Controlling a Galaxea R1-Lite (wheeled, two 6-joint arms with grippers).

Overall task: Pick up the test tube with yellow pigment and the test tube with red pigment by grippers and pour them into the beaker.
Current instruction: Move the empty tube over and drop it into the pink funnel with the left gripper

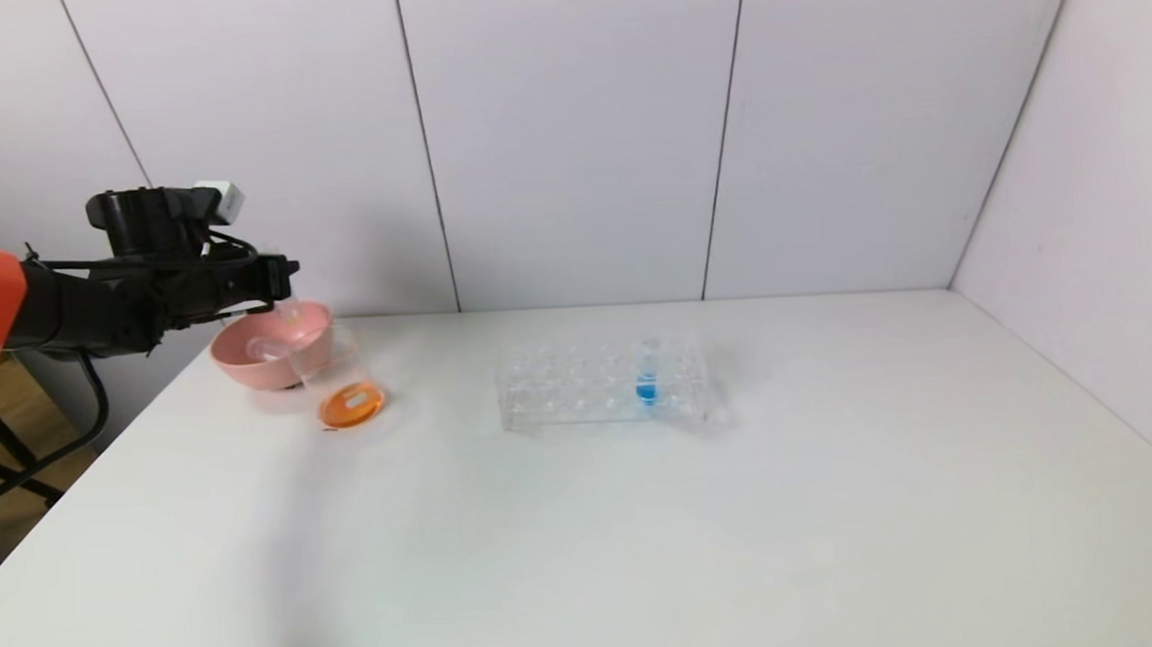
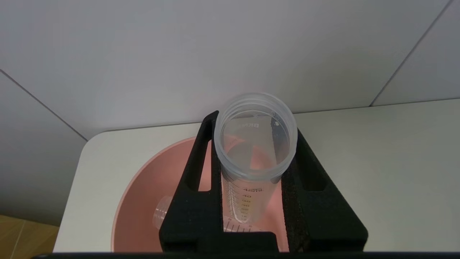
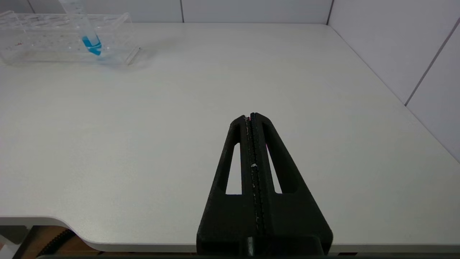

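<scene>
Empty test tube (image 2: 255, 151) — clamped in left end effector (image 2: 251, 126) — above pink bowl (image 2: 143, 201).

The white worktop (image 1: 584, 518) carries a pink bowl (image 1: 268, 361) and a beaker (image 1: 344, 390) far left, with a clear tube rack (image 1: 603, 385) mid-far.

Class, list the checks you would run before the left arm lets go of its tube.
1. Left gripper shut on held tube: ok.
2. Held tube empty, no pigment visible: ok.
3. Held tube above pink bowl: ok.
4. Beaker upright, holding orange liquid: ok.
5. Room in the bowl beside the spare tube lying there: ok.
6. Right gripper shut, away from the bowl: ok.
</scene>
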